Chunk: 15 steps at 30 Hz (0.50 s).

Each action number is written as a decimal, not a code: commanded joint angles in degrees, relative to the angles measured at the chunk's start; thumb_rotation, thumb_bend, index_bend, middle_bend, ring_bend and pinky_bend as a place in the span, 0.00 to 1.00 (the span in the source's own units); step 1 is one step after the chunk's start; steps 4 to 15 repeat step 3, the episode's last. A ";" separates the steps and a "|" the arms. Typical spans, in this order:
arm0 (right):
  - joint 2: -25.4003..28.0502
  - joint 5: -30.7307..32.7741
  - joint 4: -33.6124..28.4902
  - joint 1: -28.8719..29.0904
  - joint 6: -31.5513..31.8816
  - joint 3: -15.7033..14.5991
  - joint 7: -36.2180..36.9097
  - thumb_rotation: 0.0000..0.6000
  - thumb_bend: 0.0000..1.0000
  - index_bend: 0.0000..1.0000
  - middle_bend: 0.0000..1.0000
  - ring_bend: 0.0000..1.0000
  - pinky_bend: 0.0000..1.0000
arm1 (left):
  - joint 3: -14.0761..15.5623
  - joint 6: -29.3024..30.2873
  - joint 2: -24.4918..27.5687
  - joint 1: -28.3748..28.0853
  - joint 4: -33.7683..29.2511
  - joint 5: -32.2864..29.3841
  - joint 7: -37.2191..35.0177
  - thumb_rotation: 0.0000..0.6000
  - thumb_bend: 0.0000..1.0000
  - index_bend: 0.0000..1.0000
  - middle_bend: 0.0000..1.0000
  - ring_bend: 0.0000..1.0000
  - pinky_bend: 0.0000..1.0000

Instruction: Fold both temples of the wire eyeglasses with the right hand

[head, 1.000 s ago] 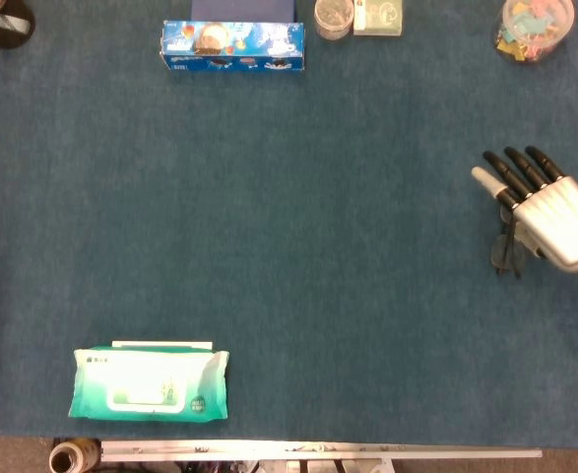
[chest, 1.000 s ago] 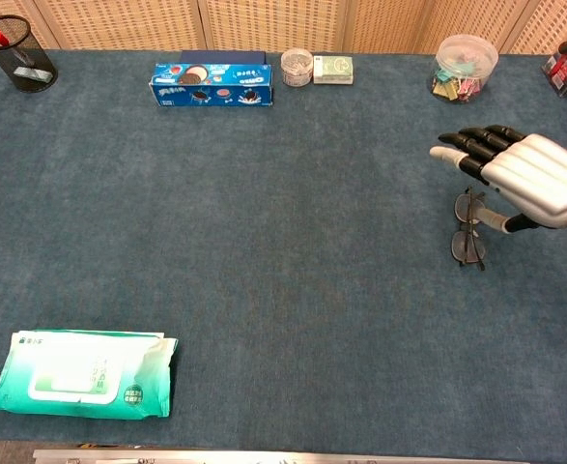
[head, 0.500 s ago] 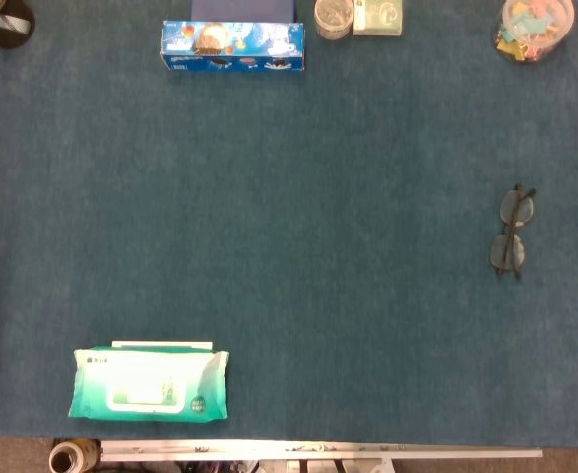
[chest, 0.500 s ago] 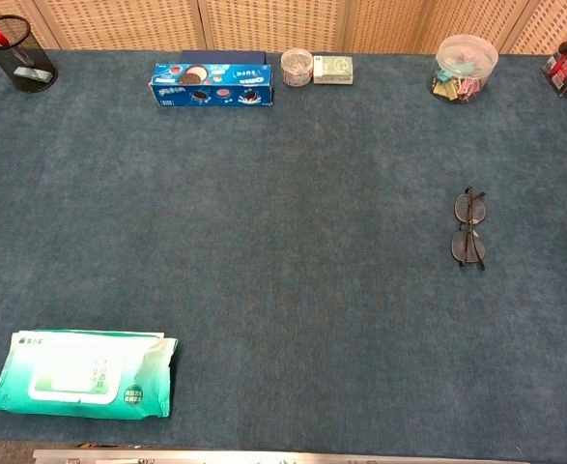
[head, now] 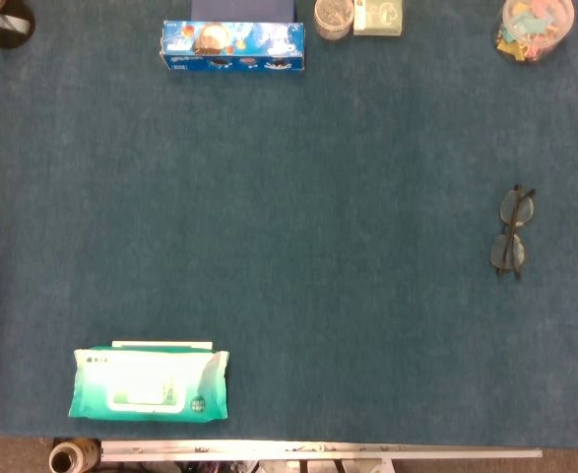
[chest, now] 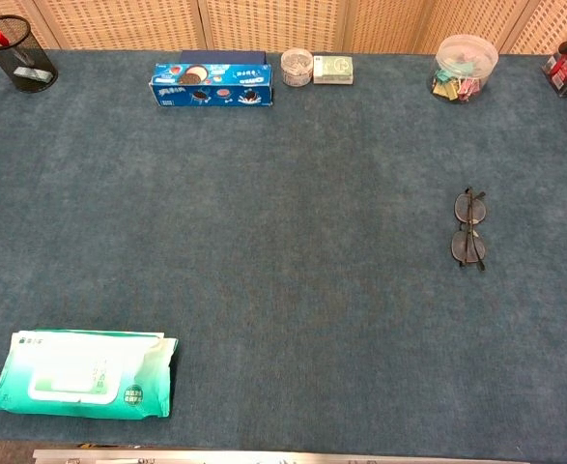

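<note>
The wire eyeglasses [head: 511,231] lie flat on the blue table cloth at the right side, one lens nearer the far edge than the other. In the chest view the eyeglasses [chest: 468,230] look compact, with both temples lying along the lenses. Neither hand shows in either view.
A green wet-wipes pack [head: 150,383] lies near the front left. Along the far edge stand a blue biscuit box [head: 233,45], a small jar [head: 334,17], a small box [head: 378,17] and a tub of clips [head: 534,27]. A mesh pen cup [chest: 16,54] stands at the far left.
One second ago my right hand hovered over the eyeglasses; it has since withdrawn to the right, out of view. The eyeglasses have stayed in place.
</note>
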 commanded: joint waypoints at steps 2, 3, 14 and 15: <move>0.52 0.38 0.77 -1.15 0.89 0.81 2.59 1.00 0.30 0.08 0.11 0.00 0.12 | 0.00 -0.22 -0.23 -0.23 0.04 0.14 0.04 1.00 0.67 0.49 0.51 0.54 0.71; 0.59 0.37 1.14 -1.26 0.85 0.96 3.24 1.00 0.30 0.08 0.11 0.00 0.12 | 0.04 -0.28 -0.35 -0.33 0.15 0.34 0.09 1.00 0.67 0.50 0.51 0.54 0.71; 0.59 0.37 1.14 -1.26 0.85 0.96 3.24 1.00 0.30 0.08 0.11 0.00 0.12 | 0.04 -0.28 -0.35 -0.33 0.15 0.34 0.09 1.00 0.67 0.50 0.51 0.54 0.71; 0.59 0.37 1.14 -1.26 0.85 0.96 3.24 1.00 0.30 0.08 0.11 0.00 0.12 | 0.04 -0.28 -0.35 -0.33 0.15 0.34 0.09 1.00 0.67 0.50 0.51 0.54 0.71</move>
